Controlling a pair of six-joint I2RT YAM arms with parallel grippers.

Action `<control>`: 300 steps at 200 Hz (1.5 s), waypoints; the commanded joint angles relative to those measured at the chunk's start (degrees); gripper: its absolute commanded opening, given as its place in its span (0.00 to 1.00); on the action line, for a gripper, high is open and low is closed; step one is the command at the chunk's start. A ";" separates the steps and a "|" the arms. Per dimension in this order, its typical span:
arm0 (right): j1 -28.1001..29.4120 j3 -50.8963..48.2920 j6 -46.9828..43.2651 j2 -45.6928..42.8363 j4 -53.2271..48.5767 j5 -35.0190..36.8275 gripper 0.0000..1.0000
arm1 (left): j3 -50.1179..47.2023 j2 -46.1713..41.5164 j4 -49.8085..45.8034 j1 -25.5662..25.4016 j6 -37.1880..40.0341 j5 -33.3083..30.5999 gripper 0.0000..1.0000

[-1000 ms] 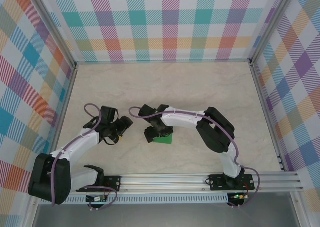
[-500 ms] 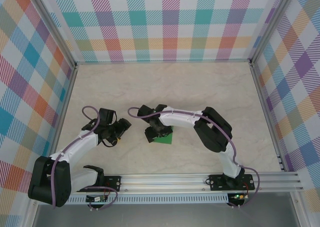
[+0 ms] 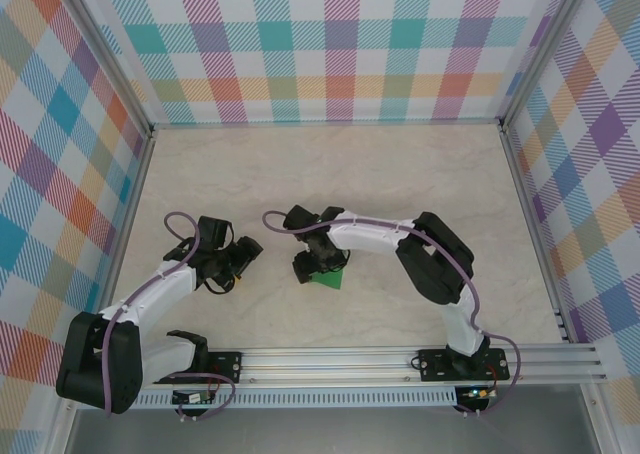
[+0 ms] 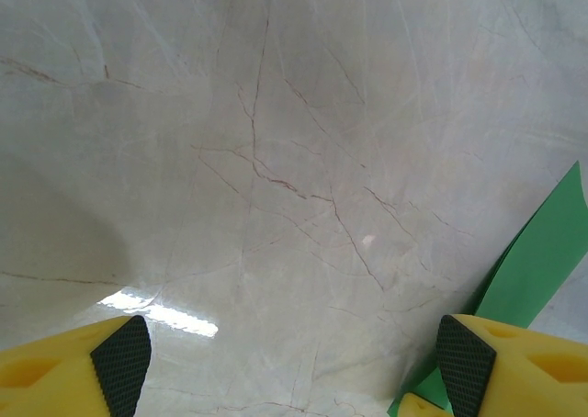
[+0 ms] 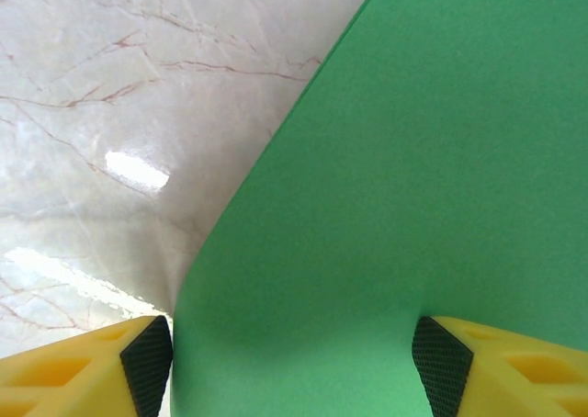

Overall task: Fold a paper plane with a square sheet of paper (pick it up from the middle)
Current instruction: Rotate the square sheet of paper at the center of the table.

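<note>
Straddling the green paper (image 5: 386, 160), right fingers (image 5: 149, 360) spread wide; left fingers (image 4: 119, 362) wide, nearby.

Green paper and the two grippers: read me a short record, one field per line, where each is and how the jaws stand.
paper: green sheet on the marble table, near the middle
left gripper: open, over bare table, to the left of the sheet
right gripper: jaws wide apart, straddling the sheet
contact: unclear whether the right pads press the sheet

Right fingers (image 5: 145, 366) narrowed (around paper (image 5: 413, 160)).
</note>
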 commanded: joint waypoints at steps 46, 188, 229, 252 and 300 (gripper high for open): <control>-3.12 -4.67 -3.77 0.69 -0.46 -3.35 0.75 | -0.18 0.93 -0.80 0.99 0.70 0.32 0.84; -13.02 -15.08 -7.41 -6.08 12.71 -26.31 0.61 | 1.99 13.10 24.31 -9.98 2.13 18.79 0.27; -14.91 -16.42 -7.13 -7.74 14.21 -28.91 0.60 | 4.27 18.99 27.51 -14.85 1.51 18.78 0.14; -15.33 -16.73 -6.94 -8.18 14.64 -29.66 0.60 | 5.50 22.62 28.86 -17.29 1.12 18.69 0.11; -16.39 -17.44 -6.52 -9.89 16.14 -32.29 0.60 | 5.80 26.96 29.63 -18.65 0.85 18.38 0.04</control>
